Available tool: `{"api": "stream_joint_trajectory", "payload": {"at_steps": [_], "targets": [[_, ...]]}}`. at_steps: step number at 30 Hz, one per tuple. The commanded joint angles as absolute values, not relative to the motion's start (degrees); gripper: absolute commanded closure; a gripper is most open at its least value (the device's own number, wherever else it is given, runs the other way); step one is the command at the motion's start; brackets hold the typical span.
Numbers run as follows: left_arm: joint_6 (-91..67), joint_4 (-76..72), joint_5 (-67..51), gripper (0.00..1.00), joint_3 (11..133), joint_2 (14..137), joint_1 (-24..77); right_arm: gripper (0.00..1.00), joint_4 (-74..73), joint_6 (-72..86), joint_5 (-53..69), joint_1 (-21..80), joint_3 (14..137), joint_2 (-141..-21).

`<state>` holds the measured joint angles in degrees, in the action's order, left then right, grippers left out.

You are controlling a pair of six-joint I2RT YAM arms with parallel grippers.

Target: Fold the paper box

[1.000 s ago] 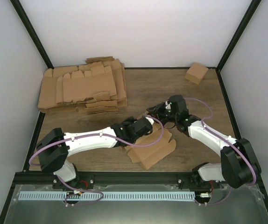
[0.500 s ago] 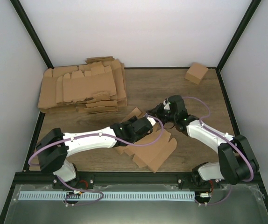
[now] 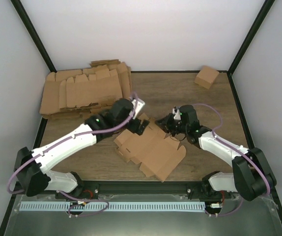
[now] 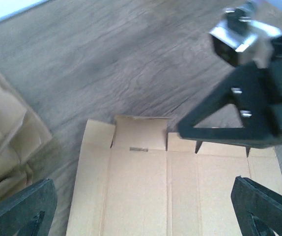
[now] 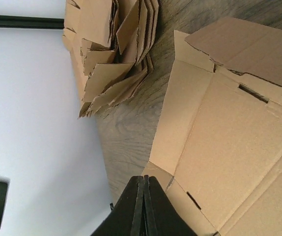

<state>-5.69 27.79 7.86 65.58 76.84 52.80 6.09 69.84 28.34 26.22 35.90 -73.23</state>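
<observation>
Lying almost flat on the worktop [image 3: 180,93], the paper box [image 3: 151,152] spreads just beneath the left gripper [image 3: 140,124], whose fingers stand wide apart, and lies below the tip of the right gripper [image 5: 143,184], whose fingers are pressed together. No wall stands yet, so every fold seems left to do.

On the table [image 3: 180,93] lay one flat paper box [image 3: 151,152], one pile of cardboard blanks [image 3: 84,93], and one small carton [image 3: 207,76].

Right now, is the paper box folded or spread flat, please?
Spread flat: the paper box lies unfolded on the table, flaps out.
</observation>
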Motion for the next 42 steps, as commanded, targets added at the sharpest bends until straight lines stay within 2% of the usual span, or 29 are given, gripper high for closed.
{"api": "stream_joint_trajectory", "payload": {"at_steps": [1,3,10,14,15,18,24,42], "targets": [[-12.11,31.61,-10.6,0.0,65.64,78.05,42.51,0.96,6.6,67.36,29.31,25.84,36.66,-72.88],[-12.57,31.98,-15.24,0.0,64.63,79.78,38.87,0.91,3.92,66.78,29.48,25.84,38.43,-74.21],[-13.29,31.8,-20.91,0.0,59.56,85.41,32.43,0.89,0.71,63.32,29.45,25.88,39.76,-73.35],[-15.67,26.65,-25.6,0.0,55.49,85.31,29.39,0.86,0.18,56.49,34.67,25.84,39.74,-72.38],[-16.29,25.33,-26.05,0.0,54.66,85.14,28.77,0.87,0.03,54.4,36.34,25.84,39.53,-72.2],[-17.38,23.22,-24.96,0.0,53.26,84.99,27.88,0.98,0.85,49.11,42.5,25.97,37.59,-71.03],[-16.3,23.36,-21.69,0.0,52.32,86.95,27.44,0.99,9.15,46.67,47.83,26.08,26.56,-67.13],[-14.45,20.74,-22.55,0.0,48.4,91.55,26.61,0.99,7.38,42.74,37.25,32.05,18.76,-71.62]]}}
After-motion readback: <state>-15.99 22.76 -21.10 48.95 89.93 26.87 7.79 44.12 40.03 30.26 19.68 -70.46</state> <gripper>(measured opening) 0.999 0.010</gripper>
